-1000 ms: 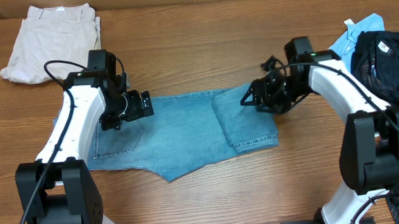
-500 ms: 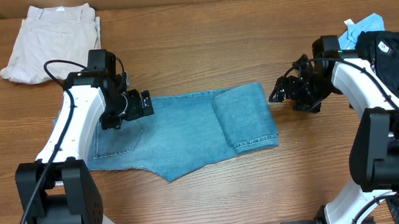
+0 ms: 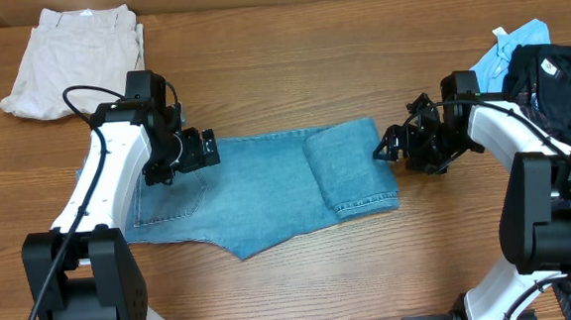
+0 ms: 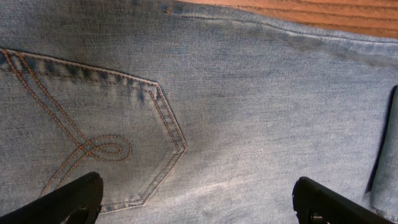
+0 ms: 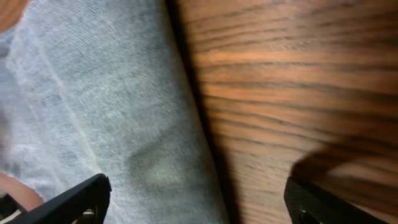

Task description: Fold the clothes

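Light-blue jeans (image 3: 268, 196) lie flat, one end folded over. Our left gripper (image 4: 202, 200), fingers spread, hangs above a back pocket (image 4: 93, 130). Our right gripper (image 5: 199, 202), also spread, straddles the fold's outer edge. The denim looks heavy and floppy, so we would pinch its thick folded edge.

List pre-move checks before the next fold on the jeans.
1. Left gripper open, nothing held, over the back pocket: ok.
2. Right gripper open, nothing held, at the folded edge: ok.
3. Jeans with the leg end folded back, lying flat on the table: ok.
4. Jeans apart from the cream trousers and the black garments: ok.
5. Layers lined up under the fold: cannot tell.
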Available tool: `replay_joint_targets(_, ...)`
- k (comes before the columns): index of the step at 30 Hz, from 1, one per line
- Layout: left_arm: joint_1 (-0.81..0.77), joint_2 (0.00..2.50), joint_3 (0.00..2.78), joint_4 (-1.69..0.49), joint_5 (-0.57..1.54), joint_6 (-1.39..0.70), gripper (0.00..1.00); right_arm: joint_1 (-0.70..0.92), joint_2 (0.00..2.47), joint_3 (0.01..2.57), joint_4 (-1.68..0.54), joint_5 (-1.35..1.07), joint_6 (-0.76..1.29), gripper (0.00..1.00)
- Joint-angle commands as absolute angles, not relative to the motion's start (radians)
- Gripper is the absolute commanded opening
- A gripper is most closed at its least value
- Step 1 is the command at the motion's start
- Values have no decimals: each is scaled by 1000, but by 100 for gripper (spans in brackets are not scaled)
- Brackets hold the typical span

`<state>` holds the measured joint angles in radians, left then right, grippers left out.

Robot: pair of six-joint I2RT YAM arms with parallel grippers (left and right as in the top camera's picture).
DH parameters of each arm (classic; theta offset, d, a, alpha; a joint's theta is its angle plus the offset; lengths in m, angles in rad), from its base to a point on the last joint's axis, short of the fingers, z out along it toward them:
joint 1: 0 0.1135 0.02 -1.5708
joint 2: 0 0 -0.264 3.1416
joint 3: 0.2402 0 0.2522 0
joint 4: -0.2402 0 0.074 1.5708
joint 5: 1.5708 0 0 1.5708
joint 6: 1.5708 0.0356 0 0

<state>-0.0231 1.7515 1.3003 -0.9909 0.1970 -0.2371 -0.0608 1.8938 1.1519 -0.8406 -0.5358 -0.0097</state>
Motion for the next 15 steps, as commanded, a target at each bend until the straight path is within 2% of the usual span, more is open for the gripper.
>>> replay_joint_targets(1,-27,1746,1295,-991,203,-240,100,-59,1874,1103,-812,-614,-31,94)
replay_joint_targets(5,-27,1746,1295,-991,203,-240,100,-59,1875,1048,-751,-664,-31,93)
replay_joint_targets(11,-27,1746,1295,-989,203,-240,100,-59,1875,982,-700,-733,-27,81)
replay_joint_targets(15,-27,1746,1295,-990,203,-241,100,-59,1875,966,-689,-743,-22,61)
